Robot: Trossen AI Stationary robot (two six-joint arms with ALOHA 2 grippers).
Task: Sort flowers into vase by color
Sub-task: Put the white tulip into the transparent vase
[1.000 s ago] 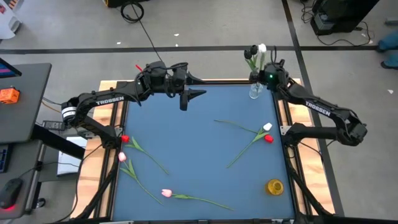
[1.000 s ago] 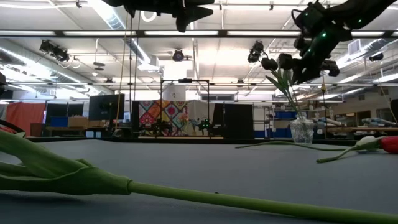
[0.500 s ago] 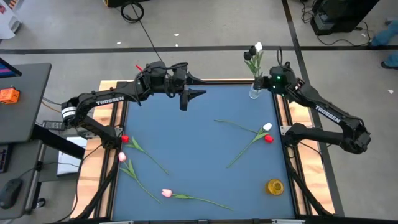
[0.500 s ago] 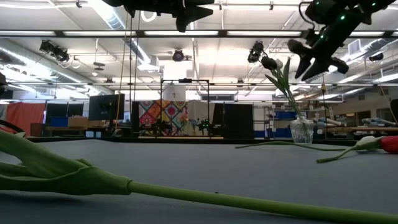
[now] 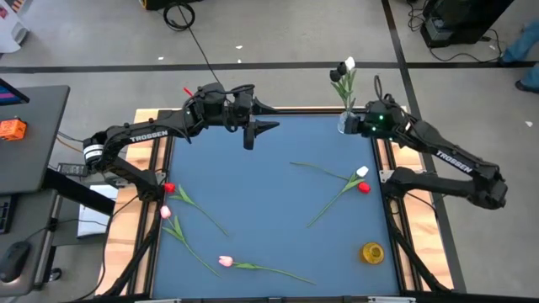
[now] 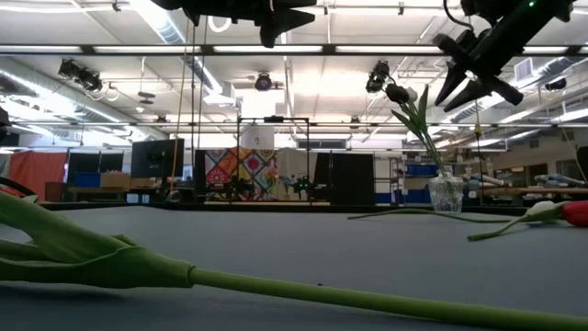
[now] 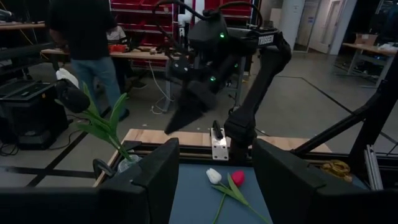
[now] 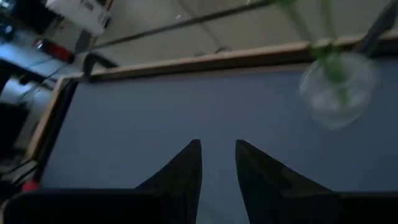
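A clear glass vase (image 5: 344, 128) stands at the table's far right corner (image 6: 446, 193). It holds a white-headed tulip (image 5: 349, 64) and two black-headed tulips (image 5: 337, 75) by their stems. My right gripper (image 5: 358, 126) hangs open in the air just right of and above the vase (image 6: 450, 99), touching nothing. My left gripper (image 5: 261, 128) waits open above the far edge. On the table lie a white tulip (image 5: 362, 172), a red tulip (image 5: 364, 187), another red tulip (image 5: 169, 188) and two pink tulips (image 5: 165, 212) (image 5: 225, 262).
A small yellow vase (image 5: 372, 252) stands near the right near corner. The loose tulips' stems cross the right middle and the left near part of the blue table top (image 5: 269, 202). A person (image 7: 87, 37) stands in the room beyond the table.
My right gripper has drawn away from the tulips in the clear vase, moving toward the table's near edge, and it has tipped. The black and white tulips stay standing in the vase.
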